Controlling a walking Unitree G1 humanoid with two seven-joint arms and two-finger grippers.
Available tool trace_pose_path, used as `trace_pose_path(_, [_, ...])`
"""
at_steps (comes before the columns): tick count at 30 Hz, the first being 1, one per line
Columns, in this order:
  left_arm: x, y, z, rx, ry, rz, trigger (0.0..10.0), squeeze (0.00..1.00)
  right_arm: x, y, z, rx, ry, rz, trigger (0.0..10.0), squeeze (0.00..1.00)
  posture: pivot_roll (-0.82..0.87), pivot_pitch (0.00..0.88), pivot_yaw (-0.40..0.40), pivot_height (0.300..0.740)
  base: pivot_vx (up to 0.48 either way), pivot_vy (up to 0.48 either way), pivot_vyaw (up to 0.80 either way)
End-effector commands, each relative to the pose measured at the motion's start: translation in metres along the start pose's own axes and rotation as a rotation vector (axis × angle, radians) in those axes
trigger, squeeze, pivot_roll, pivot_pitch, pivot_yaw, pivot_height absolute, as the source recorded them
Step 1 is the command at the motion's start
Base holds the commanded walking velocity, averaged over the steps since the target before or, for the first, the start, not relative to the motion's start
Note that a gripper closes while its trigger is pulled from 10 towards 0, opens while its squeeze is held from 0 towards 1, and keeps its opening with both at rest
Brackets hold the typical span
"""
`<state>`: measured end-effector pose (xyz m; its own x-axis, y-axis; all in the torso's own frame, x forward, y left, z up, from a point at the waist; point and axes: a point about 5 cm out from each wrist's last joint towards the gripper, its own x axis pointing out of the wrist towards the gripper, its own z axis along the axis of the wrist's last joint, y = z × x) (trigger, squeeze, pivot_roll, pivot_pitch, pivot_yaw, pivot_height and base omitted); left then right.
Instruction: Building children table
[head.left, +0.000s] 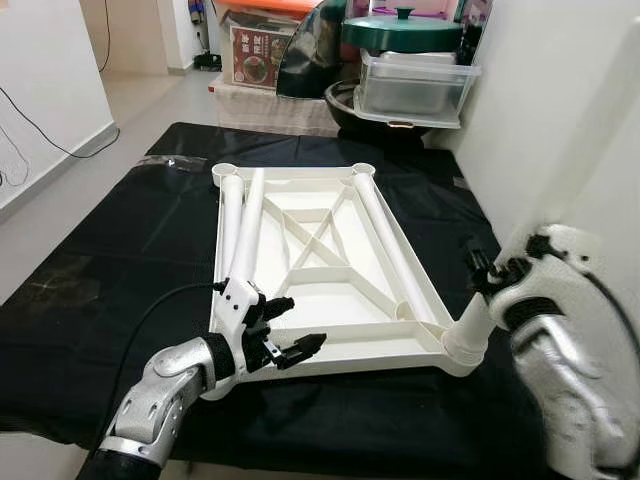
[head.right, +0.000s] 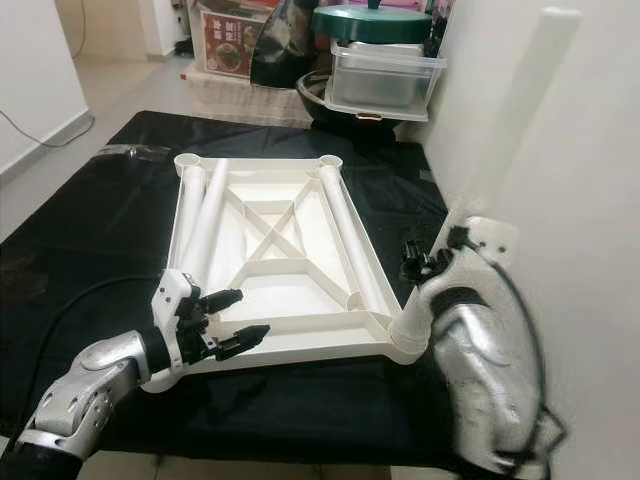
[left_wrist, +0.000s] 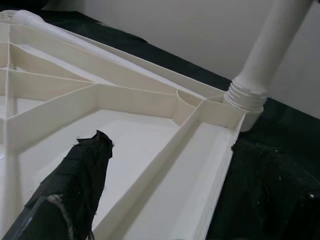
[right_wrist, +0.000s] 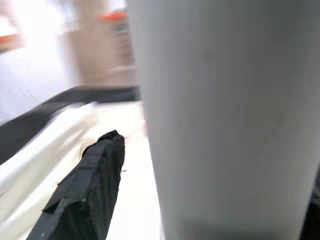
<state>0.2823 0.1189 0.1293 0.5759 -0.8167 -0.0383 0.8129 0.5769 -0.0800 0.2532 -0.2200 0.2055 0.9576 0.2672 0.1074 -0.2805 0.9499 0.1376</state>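
Left eye view: our right gripper (head.right: 420, 262) open around white plastic leg (head.left: 560, 190) upright in upturned white tabletop (head.left: 320, 290) corner socket; left gripper (head.left: 300, 330) spread at near edge.

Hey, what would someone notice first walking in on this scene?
A white plastic tabletop lies upside down on a black cloth, loose white tube legs resting on it. At its near right corner the right gripper is open around an upright white leg in the socket; the open left gripper hovers at the near edge.

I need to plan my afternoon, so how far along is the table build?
Early. The tabletop lies upside down. The right gripper is open around one leg standing in the near right corner socket, threads showing. Three legs lie loose; the left gripper hovers open.
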Motion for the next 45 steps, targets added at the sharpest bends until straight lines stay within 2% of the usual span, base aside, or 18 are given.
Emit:
trace_pose_path(1, [0.003,-0.002,-0.003,-0.005,0.005,-0.009,10.0,0.00,-0.002,0.014,-0.006,0.049,0.013,0.218,10.0,0.00,0.10,0.000,-0.102,0.740,0.000,0.000,0.00])
trace_pose_path(8, [0.006,0.000,0.000,-0.001,-0.002,-0.014,10.0,0.00,-0.013,0.014,-0.038,0.033,0.229,0.498,10.0,0.00,0.11,0.000,-0.106,0.740,0.000,0.000,0.00])
trace_pose_path(9, [0.005,0.000,0.000,0.000,-0.002,-0.015,10.0,0.00,-0.006,0.015,-0.041,0.034,0.244,0.503,3.7,0.00,0.11,0.000,-0.112,0.740,0.000,0.000,0.00])
trace_pose_path(11, [0.005,-0.001,0.000,0.001,-0.003,-0.015,10.0,0.00,0.008,0.013,-0.040,0.050,0.217,0.452,0.0,0.00,0.11,0.000,-0.112,0.740,0.000,0.000,0.00])
trace_pose_path(17, [0.002,-0.002,0.000,0.002,-0.004,-0.012,10.0,0.00,0.025,-0.010,-0.043,0.059,0.167,0.142,0.0,0.00,0.13,0.000,-0.121,0.740,0.000,0.000,0.00])
trace_pose_path(19, [0.001,-0.002,0.000,0.003,-0.001,-0.010,10.0,0.00,0.024,-0.029,-0.049,0.069,0.170,-0.176,0.0,0.00,0.13,0.000,-0.119,0.740,0.000,0.000,0.00])
trace_pose_path(21, [0.001,-0.001,0.001,0.006,0.001,-0.009,10.0,0.00,0.005,-0.048,-0.053,0.019,0.192,-0.614,0.0,0.00,0.12,0.000,-0.115,0.740,0.000,0.000,0.00])
trace_pose_path(22, [0.001,-0.001,0.001,0.005,0.000,-0.010,10.0,0.00,-0.001,-0.040,-0.052,0.004,0.175,-0.677,0.0,0.00,0.12,0.000,-0.109,0.740,0.000,0.000,0.00])
trace_pose_path(24, [0.001,0.000,0.001,0.004,-0.001,-0.010,10.0,0.00,-0.004,-0.033,-0.050,-0.002,0.159,-0.694,0.0,0.00,0.12,0.000,-0.106,0.740,0.000,0.000,0.00])
trace_pose_path(29, [0.005,-0.002,0.001,0.004,0.001,-0.023,10.0,0.00,0.004,0.015,-0.047,-0.021,0.153,-0.590,0.0,0.00,0.11,0.000,-0.094,0.740,0.000,0.000,0.00])
trace_pose_path(30, [0.006,-0.002,0.001,0.005,0.001,-0.026,10.0,0.00,0.008,0.024,-0.048,-0.020,0.167,-0.561,10.0,0.00,0.10,0.000,-0.089,0.740,0.000,0.000,0.00])
trace_pose_path(32, [0.007,-0.002,0.001,0.006,0.001,-0.027,10.0,0.00,0.013,0.033,-0.046,-0.003,0.123,-0.526,10.0,0.00,0.10,0.000,-0.088,0.740,0.000,0.000,0.00])
trace_pose_path(33, [0.008,-0.002,0.001,0.006,0.000,-0.027,10.0,0.00,0.014,0.033,-0.042,0.002,0.092,-0.519,10.0,0.94,0.10,0.000,-0.088,0.740,0.000,0.000,0.00])
trace_pose_path(35, [0.008,-0.002,0.001,0.006,-0.001,-0.026,10.0,0.00,0.015,0.034,-0.038,0.004,0.065,-0.512,10.0,1.00,0.10,0.000,-0.088,0.740,0.000,0.000,0.00])
trace_pose_path(38, [0.008,-0.001,0.001,0.006,-0.003,-0.025,10.0,0.00,0.020,0.038,-0.024,0.031,0.023,-0.367,10.0,1.00,0.10,0.000,-0.091,0.740,0.000,0.000,0.00])
trace_pose_path(39, [0.008,-0.001,0.001,0.006,-0.004,-0.024,10.0,0.00,0.022,0.040,-0.016,0.036,0.004,-0.267,10.0,0.42,0.10,0.000,-0.093,0.740,0.000,0.000,0.00])
trace_pose_path(40, [0.008,-0.002,0.001,0.005,-0.005,-0.024,10.0,0.00,0.022,0.044,-0.010,0.061,-0.008,-0.126,10.0,0.00,0.10,0.000,-0.095,0.740,0.000,0.000,0.00])
trace_pose_path(45, [0.010,-0.003,0.000,0.001,-0.009,-0.024,10.0,0.00,0.012,0.053,0.003,0.056,-0.019,0.174,10.0,0.00,0.10,0.000,-0.100,0.740,0.000,0.000,0.00])
